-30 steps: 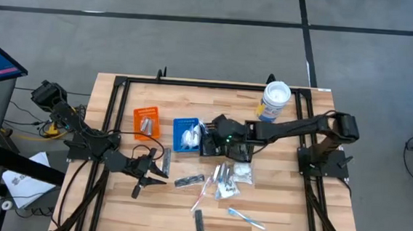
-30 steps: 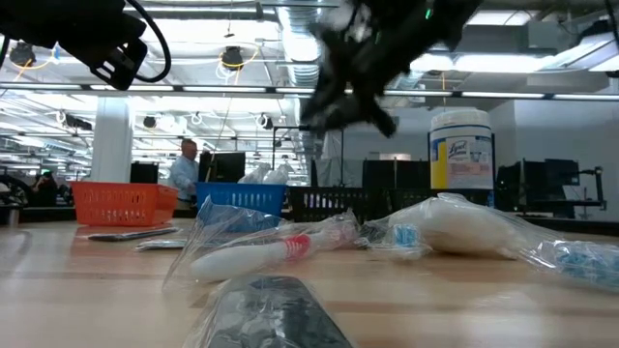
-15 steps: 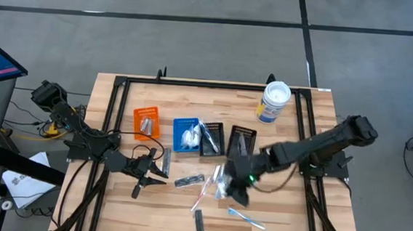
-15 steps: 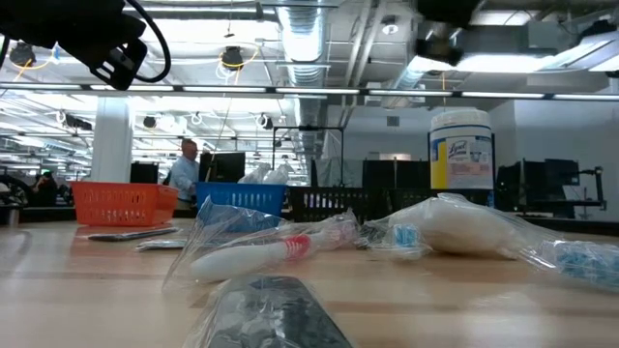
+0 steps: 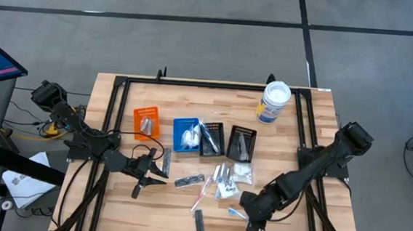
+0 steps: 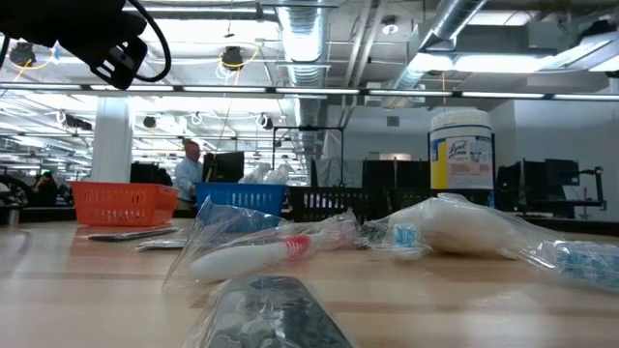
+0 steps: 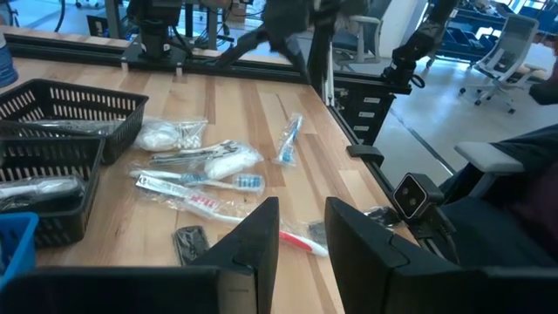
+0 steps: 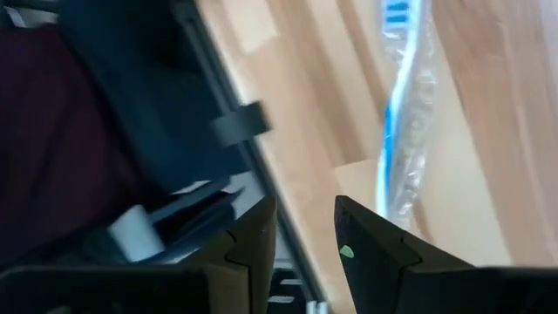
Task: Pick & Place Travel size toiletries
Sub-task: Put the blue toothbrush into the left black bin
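Several travel size toiletries lie in a loose pile at the table's middle: white packets, clear-wrapped sticks and a silvery sachet. A black piece lies near the front edge. A clear-wrapped blue stick lies flat on the wood by the near edge. My right gripper hovers open just over and beside it, tipped downward, with nothing between its fingers. My left gripper waits nearly closed at the left of the pile, above the table.
An orange bin, a blue bin and two black bins stand in a row behind the pile, with items in them. A white tub stands at the far right. A black frame rail runs along the right side.
My right gripper has swung from over the black bins toward the table's near edge, passing the pile and tipping steeply downward. It now stands over the blue wrapped stick. The toiletries on the table have stayed where they were.
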